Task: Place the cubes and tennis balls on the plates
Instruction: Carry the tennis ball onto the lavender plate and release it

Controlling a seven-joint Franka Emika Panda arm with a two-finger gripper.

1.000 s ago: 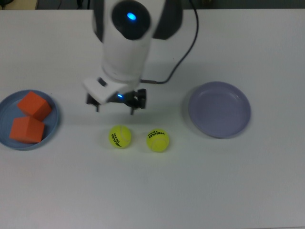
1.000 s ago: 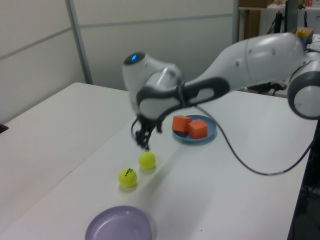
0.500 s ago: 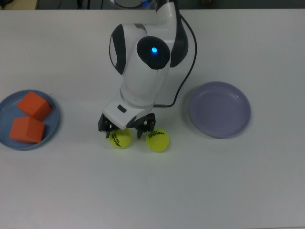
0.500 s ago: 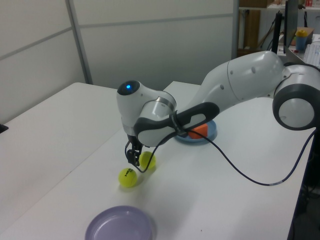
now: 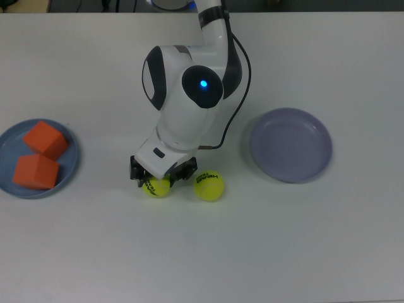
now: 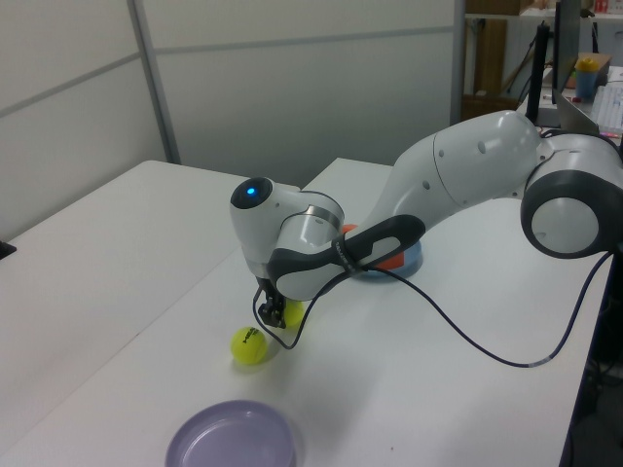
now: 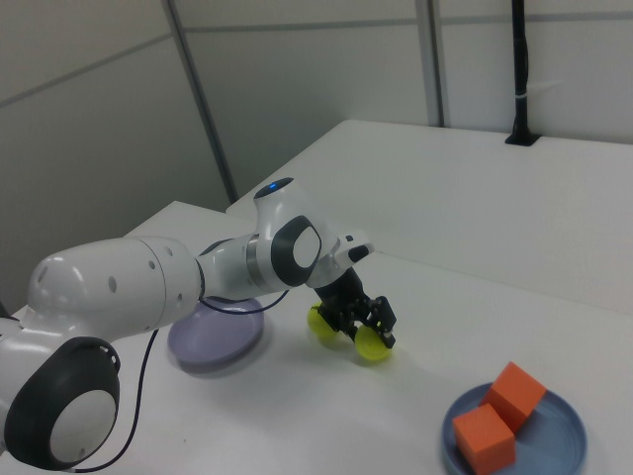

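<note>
White table (image 5: 303, 246), tennis ball (image 5: 156, 187) between hand (image 5: 161, 178) fingers

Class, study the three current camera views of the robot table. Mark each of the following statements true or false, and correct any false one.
1. Both orange cubes lie on the light blue plate. True.
2. The lavender plate holds one tennis ball. False: it holds nothing.
3. The claw is down around the tennis ball on the top view's left, a finger on each side. True.
4. The other tennis ball sits on the blue plate. False: it rests on the white table, between the claw and the lavender plate.
5. The arm's blue light is off. False: it glows blue.
</note>
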